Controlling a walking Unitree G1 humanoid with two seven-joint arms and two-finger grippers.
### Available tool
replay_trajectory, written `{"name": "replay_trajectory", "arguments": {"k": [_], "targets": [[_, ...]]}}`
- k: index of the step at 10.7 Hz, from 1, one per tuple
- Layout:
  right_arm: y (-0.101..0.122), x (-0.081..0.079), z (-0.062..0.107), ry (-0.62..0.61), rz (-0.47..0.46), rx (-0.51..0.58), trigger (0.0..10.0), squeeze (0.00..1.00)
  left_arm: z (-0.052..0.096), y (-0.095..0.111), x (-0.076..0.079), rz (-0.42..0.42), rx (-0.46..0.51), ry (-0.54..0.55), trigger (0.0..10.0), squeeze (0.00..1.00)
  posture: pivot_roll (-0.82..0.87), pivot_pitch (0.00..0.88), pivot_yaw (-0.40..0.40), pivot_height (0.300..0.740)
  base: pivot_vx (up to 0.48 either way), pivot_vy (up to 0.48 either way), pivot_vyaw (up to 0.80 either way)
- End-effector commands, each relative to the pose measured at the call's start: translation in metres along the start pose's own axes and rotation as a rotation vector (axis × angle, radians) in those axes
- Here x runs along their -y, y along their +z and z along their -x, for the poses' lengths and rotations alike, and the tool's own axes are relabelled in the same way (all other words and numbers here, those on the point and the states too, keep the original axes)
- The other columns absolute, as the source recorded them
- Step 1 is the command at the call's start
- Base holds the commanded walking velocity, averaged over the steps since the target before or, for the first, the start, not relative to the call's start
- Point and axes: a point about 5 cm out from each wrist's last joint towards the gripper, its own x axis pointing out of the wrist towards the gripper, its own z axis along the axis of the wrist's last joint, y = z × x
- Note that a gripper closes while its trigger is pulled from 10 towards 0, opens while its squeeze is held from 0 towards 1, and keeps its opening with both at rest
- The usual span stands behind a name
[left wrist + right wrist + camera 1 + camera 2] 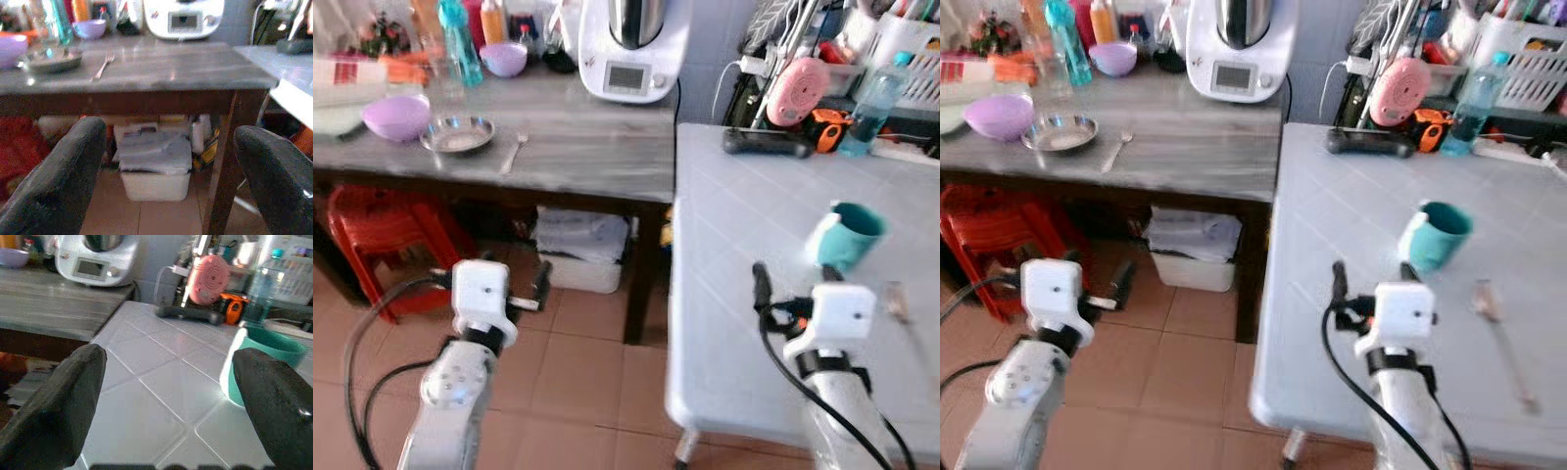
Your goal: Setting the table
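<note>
White table (1351, 255): teal cup (1438, 235); spoon, probably (1500, 333).

We see a bright, evenly lit kitchen, with pale glare washing the white tiled table (744, 225) and a soft sheen along the grey counter (161, 63). Under that counter the floor sits in shadow. Both head views are soft, the spoon (1500, 333) smeared by blur. In the wrist views the black fingers (63, 406) loom close and out of focus.

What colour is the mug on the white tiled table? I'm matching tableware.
Teal, with a white handle; the mug shows best in the right wrist view.
</note>
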Motion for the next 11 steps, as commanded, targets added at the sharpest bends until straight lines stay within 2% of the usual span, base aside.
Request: {"name": "replay_trajectory", "arguments": {"k": [1, 10, 11], "targets": [[0.007, -0.001, -0.002, 0.007, -0.006, 0.029, 10.0, 0.00, 0.000, 0.003, 0.000, -0.003, 0.009, 0.001, 10.0, 0.00, 0.10, 0.060, -0.028, 0.740, 0.000, -0.315, 0.00], [0.008, -0.003, -0.013, -0.009, 0.005, 0.037, 10.0, 0.00, -0.004, 0.003, 0.005, -0.003, 0.006, -0.016, 10.0, 0.00, 0.11, 0.066, -0.022, 0.740, 0.000, -0.315, 0.00], [0.007, -0.004, -0.015, -0.010, 0.003, 0.026, 10.0, 0.00, -0.004, 0.001, 0.008, 0.013, 0.000, -0.045, 10.0, 0.00, 0.11, 0.066, -0.022, 0.740, 0.000, 0.000, 0.00]]}}
